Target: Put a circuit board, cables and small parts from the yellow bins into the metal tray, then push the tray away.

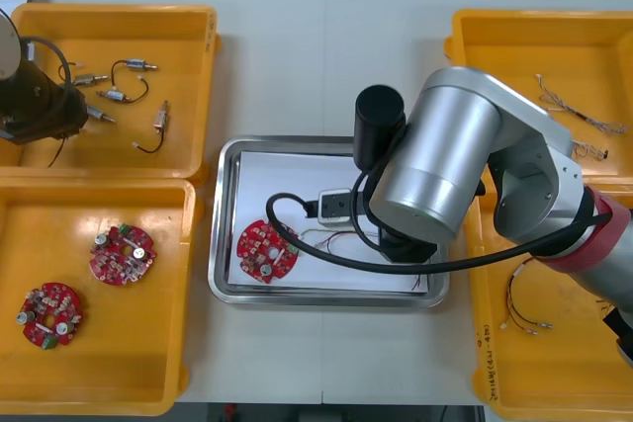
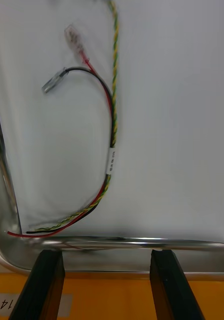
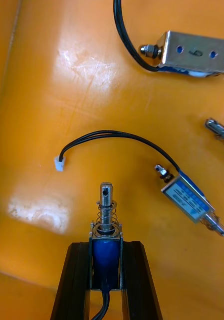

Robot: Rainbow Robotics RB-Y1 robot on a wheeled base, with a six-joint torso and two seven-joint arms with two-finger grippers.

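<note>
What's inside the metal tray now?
A red circuit board and a red and yellow cable lie on the metal tray's white inside. The right arm covers its middle, right gripper open by the cable; anything beneath the arm is hidden.

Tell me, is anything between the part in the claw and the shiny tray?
Yes. The left claw grips a small blue-and-silver metal part inside a yellow bin, whose side wall stands before the shiny metal tray. The open right claw and arm hang over the tray's right half.
</note>
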